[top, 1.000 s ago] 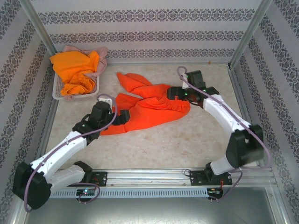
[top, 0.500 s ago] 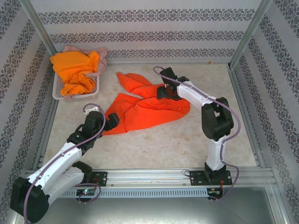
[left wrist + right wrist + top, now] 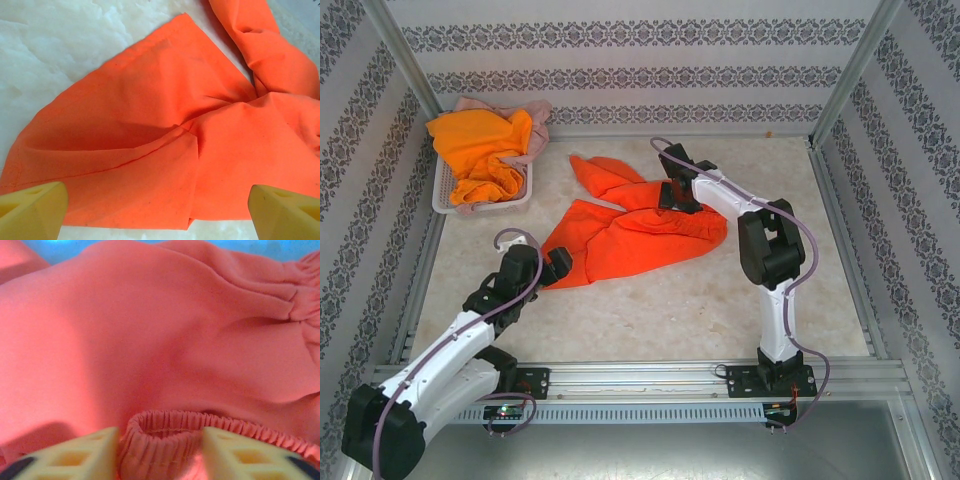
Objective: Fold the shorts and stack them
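Waistband (image 3: 167,432) of red-orange shorts (image 3: 642,238) — not yet gripped, between closing fingers (image 3: 75,452) of right hand (image 3: 161,442).

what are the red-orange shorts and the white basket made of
The red-orange shorts look like soft matte cloth: they crease, with a stitched hem and gathered waistband. The white basket seems rigid plastic mesh, judging by its perforated walls.
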Controlling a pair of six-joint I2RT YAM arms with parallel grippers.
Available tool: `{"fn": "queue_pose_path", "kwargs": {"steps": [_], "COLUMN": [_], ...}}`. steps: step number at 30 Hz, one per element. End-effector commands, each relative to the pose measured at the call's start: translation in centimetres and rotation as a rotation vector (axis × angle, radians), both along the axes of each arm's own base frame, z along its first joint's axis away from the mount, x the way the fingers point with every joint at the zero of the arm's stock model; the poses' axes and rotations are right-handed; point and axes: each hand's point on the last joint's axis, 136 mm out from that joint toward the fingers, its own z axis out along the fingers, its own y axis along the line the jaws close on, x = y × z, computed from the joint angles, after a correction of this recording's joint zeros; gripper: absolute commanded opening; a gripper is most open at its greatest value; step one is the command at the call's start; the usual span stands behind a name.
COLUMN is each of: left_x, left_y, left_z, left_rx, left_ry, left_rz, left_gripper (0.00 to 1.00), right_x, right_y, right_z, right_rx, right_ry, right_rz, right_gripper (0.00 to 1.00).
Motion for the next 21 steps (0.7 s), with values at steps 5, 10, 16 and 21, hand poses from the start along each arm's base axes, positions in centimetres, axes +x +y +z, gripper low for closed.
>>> {"fn": "queue_pose_path", "kwargs": {"steps": [5,10,16,21], "left_x": [-0.4,-0.5,-0.4,0.4], "left_y": [1.8,2.2,2.4,1.9], "left_z": [-0.1,0.2,0.9,1.7], "left_rx": [-0.105,-0.144,-0.163,-0.192], "left_ry": [-0.013,-0.018,-0.030,-0.048], "left_rz": [0.125,0.143,0.146,0.137], "left_gripper": [0.94,0.93,0.93,0.91], "right_x": [0.4,0.0,-7.5,-15.4], "right_y": [-0.6,-0.9,-2.6,-4.7], "right_z": [1.9,11.1,18.0,14.3], "right_rx": [0.072,0.186,0.224,0.237], "right_ry": [-0.023,-0.221,-0.396,-0.400], "right_rz": [-0.044,0.016,0.153,0.189], "right_gripper": [0.05,0.00,0.00,0.00]}}
